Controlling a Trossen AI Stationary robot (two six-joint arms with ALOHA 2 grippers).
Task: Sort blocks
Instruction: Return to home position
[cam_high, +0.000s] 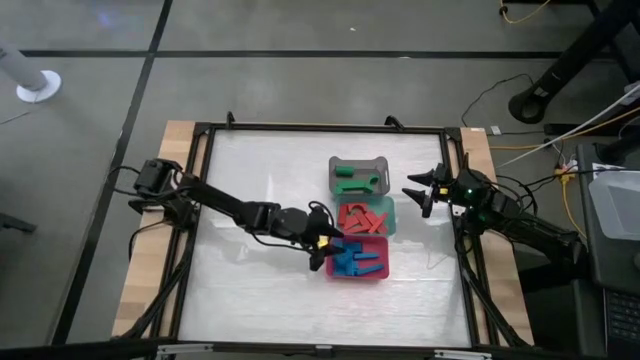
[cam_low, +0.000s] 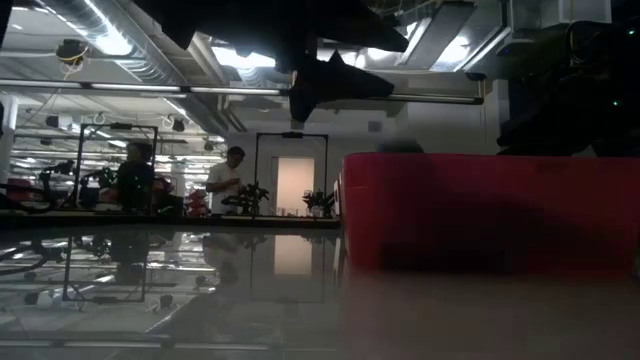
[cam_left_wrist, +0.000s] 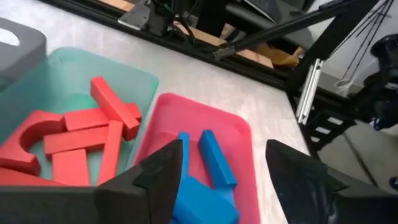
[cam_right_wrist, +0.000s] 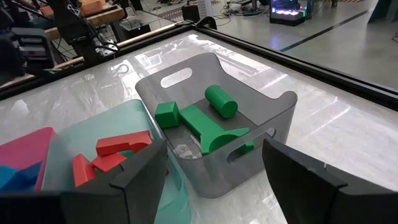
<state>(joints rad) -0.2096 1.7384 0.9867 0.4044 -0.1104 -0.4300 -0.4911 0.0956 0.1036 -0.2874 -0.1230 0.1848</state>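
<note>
Looks sorted from my seat: all the blocks (cam_left_wrist: 115, 106) sit in trays, three or four greens (cam_right_wrist: 199, 121) in the grey tray (cam_right_wrist: 281, 115), about six reds (cam_left_wrist: 68, 142) in the teal tray (cam_left_wrist: 68, 65), at least three blues (cam_left_wrist: 216, 158) in the red tray (cam_left_wrist: 239, 134). They look light, stiff and a bit slick, so I'd pinch a bar across its narrow middle. Left gripper (cam_high: 325, 252) hangs spread and empty over the red tray's edge, right gripper (cam_high: 413, 190) spread and empty near the grey tray.

The blocks are plain and unpatterned: green blocks (cam_right_wrist: 208, 121), red blocks (cam_left_wrist: 81, 134), blue blocks (cam_left_wrist: 214, 155). Their trays are a grey tray (cam_right_wrist: 283, 102), a translucent teal tray (cam_left_wrist: 134, 78) and a seemingly pinkish-red tray (cam_left_wrist: 233, 124). The tabletop (cam_high: 250, 300) is pale, mottled white.
</note>
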